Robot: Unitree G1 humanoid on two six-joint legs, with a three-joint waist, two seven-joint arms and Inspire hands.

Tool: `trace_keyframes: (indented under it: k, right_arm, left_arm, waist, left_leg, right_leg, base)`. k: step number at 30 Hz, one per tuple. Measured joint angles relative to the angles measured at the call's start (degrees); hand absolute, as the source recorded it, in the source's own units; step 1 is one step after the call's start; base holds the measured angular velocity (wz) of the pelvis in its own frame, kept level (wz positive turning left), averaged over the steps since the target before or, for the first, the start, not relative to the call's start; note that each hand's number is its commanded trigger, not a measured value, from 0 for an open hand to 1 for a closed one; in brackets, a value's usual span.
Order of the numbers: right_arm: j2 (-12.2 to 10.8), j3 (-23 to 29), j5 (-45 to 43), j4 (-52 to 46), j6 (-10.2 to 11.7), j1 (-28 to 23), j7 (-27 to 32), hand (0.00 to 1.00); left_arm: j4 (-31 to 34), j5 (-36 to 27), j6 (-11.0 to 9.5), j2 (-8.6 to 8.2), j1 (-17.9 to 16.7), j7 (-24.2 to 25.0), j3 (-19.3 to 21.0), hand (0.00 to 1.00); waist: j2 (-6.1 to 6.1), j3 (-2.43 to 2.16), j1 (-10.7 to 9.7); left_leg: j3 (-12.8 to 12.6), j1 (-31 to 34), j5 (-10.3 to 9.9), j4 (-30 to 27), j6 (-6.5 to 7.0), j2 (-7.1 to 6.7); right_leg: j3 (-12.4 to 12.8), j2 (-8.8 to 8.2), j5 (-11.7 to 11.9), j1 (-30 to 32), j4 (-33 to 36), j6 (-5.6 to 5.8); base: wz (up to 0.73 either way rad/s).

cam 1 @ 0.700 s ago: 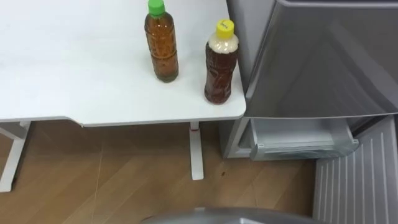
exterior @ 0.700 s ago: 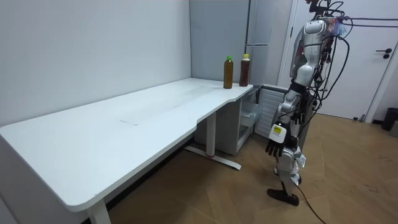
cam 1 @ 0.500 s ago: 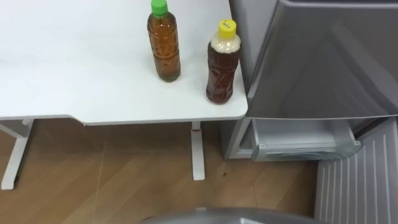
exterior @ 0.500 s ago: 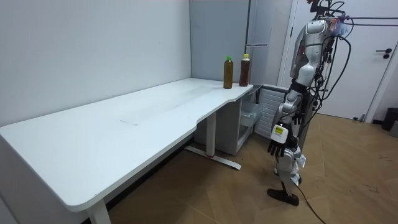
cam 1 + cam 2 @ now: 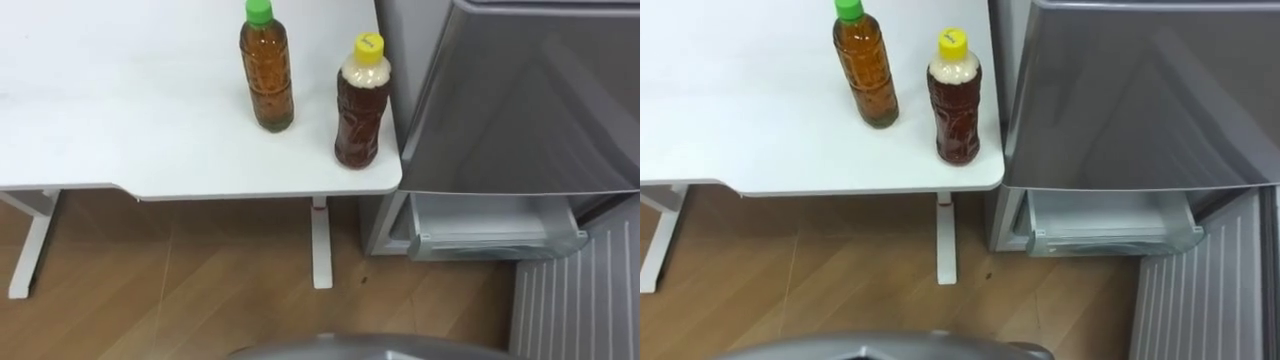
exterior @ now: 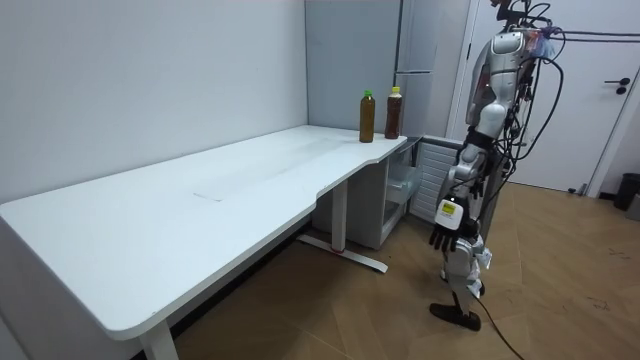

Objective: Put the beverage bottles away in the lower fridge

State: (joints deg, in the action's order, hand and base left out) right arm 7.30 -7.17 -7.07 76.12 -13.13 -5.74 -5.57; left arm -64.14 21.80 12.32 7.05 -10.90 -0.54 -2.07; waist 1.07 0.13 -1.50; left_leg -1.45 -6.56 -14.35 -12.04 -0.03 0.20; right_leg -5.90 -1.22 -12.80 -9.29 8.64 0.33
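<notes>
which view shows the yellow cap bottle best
The left eye view: the yellow-capped bottle stands close and whole, upright at the corner of the white table beside the fridge. The right eye view shows much the same. The room view shows it far off and small, next to the green-capped bottle.

Both eye views are looking steeply down from the standing robot's head, close over the white table's [image 5: 120, 120] corner, with the grey fridge [image 5: 520, 100] at the right. The right eye view is sitting slightly further right, so everything is lying further left in it. The room view is standing well off by the table's opposite end, facing along it toward the fridge, with the whole robot at the room view's right. All three views are sharing the table corner, the green-capped bottle [image 5: 267, 70], the yellow-capped bottle [image 5: 361, 105] and the fridge.
</notes>
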Motion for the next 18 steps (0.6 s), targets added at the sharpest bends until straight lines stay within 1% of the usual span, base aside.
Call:
trace_keyframes:
  k: [2, 4, 7, 9, 10, 12, 13, 14, 15, 16, 18]
  right_arm:
    - [0.0, -0.01, 0.02, 0.01, -0.04, -0.21, 0.12, 0.0]
    - [0.0, 0.0, 0.12, -0.03, -0.03, -0.5, 0.48, 0.0]
    - [0.03, 0.09, 0.26, -0.09, -0.15, -0.52, 0.94, 0.0]
    - [0.19, 0.11, 1.31, -0.03, -0.17, 0.01, 1.22, 0.0]
    - [0.23, 0.11, 1.67, -0.02, -0.17, 0.15, 1.26, 0.0]
    - [0.26, 0.83, 2.26, 0.11, -0.08, 0.08, 1.27, 0.0]
    - [0.26, 1.25, 2.29, 0.13, -0.09, 0.03, 1.27, 0.0]
    - [0.27, 1.96, 2.59, 0.26, -0.12, -0.1, 1.27, 0.0]
    - [0.27, 2.69, 2.97, 0.26, -0.14, -0.17, 1.26, 0.0]
    - [0.28, 3.02, 3.38, 0.3, -0.14, -0.18, 1.26, 0.0]
    - [0.45, 3.4, 5.24, 0.82, -0.16, -0.66, 1.31, 0.0]
  left_arm:
    - [0.0, -0.18, -0.15, 0.0, -0.05, -0.76, 0.78, 0.0]
    - [0.02, -1.94, -0.25, -0.04, -0.01, -1.75, 1.92, 0.0]
    - [0.08, -7.14, -0.3, 0.04, -0.09, -3.8, 3.34, 0.0]
    - [0.19, -11.62, -0.3, 0.16, 0.04, -6.18, 4.78, 0.0]
    - [0.28, -12.65, -0.33, 0.14, 0.08, -6.84, 5.29, 0.0]
    - [1.29, -16.2, -1.1, 0.1, -0.07, -9.44, 8.27, 0.0]
    - [1.48, -17.27, -1.47, 0.1, -0.16, -10.32, 9.07, 0.0]
    - [1.58, -19.21, -2.12, 0.11, -0.8, -12.22, 10.93, 0.0]
    - [1.82, -20.86, -2.52, 0.1, -0.7, -14.05, 12.89, 0.0]
    - [2.12, -22.14, -2.66, 0.11, -0.68, -15.06, 13.86, 0.0]
    - [2.62, -28.27, -3.59, 0.24, -1.1, -18.73, 17.12, 0.0]
  waist:
    - [0.0, 0.0, 0.11]
    - [0.02, 0.01, 0.19]
    - [0.0, 0.01, 0.26]
    - [-0.03, 0.0, 0.26]
    - [-0.04, 0.0, 0.25]
    - [-0.02, 0.0, 0.33]
    - [-0.04, -0.01, 0.38]
    - [-0.08, -0.03, 0.55]
    - [-0.1, -0.04, 0.47]
    - [-0.1, -0.03, 0.44]
    - [-0.19, -0.05, 0.8]
  left_leg:
    - [0.1, -0.02, 0.0, -0.21, 0.0, -0.05]
    - [0.27, -0.03, 0.0, -0.36, 0.0, -0.12]
    - [0.28, -0.03, -0.01, -0.63, 0.01, -0.14]
    - [0.41, -0.02, -0.01, -0.57, 0.01, -0.12]
    - [0.46, -0.05, -0.01, -0.55, 0.01, -0.13]
    - [0.64, -0.18, -0.01, -0.21, 0.01, -0.13]
    - [0.66, -0.19, -0.01, -0.19, 0.01, -0.12]
    - [0.63, -0.28, -0.01, -0.2, 0.01, -0.13]
    - [0.6, -0.32, -0.01, -0.19, 0.01, -0.14]
    - [0.59, -0.32, -0.01, -0.18, 0.01, -0.14]
    - [0.42, -1.04, 0.0, 0.36, 0.01, -0.16]
  right_leg:
    - [-0.19, -0.08, -0.04, -0.19, 0.0, -0.02]
    - [-0.42, -0.15, -0.1, -0.38, -0.01, 0.01]
    - [-0.64, -0.22, -0.19, -0.6, 0.02, 0.04]
    - [-0.72, -0.18, -0.2, -0.58, 0.04, 0.04]
    - [-0.76, -0.18, -0.2, -0.62, 0.03, 0.04]
    - [-0.8, -0.14, -0.2, -0.67, 0.03, 0.03]
    - [-0.9, -0.14, -0.19, -0.66, 0.03, 0.02]
    - [-1.02, -0.16, -0.18, -0.7, 0.02, 0.01]
    - [-1.03, -0.18, -0.18, -0.71, 0.03, 0.01]
    - [-1.03, -0.19, -0.18, -0.69, 0.02, 0.01]
    - [-0.99, -0.23, -0.18, -0.93, 0.07, 0.01]
  base:
    - [0.04]
    - [0.06]
    - [0.04]
    - [0.0]
    - [0.03]
    - [0.04]
    - [0.0]
    - [0.0]
    - [0.0]
    - [0.0]
    - [-0.02]
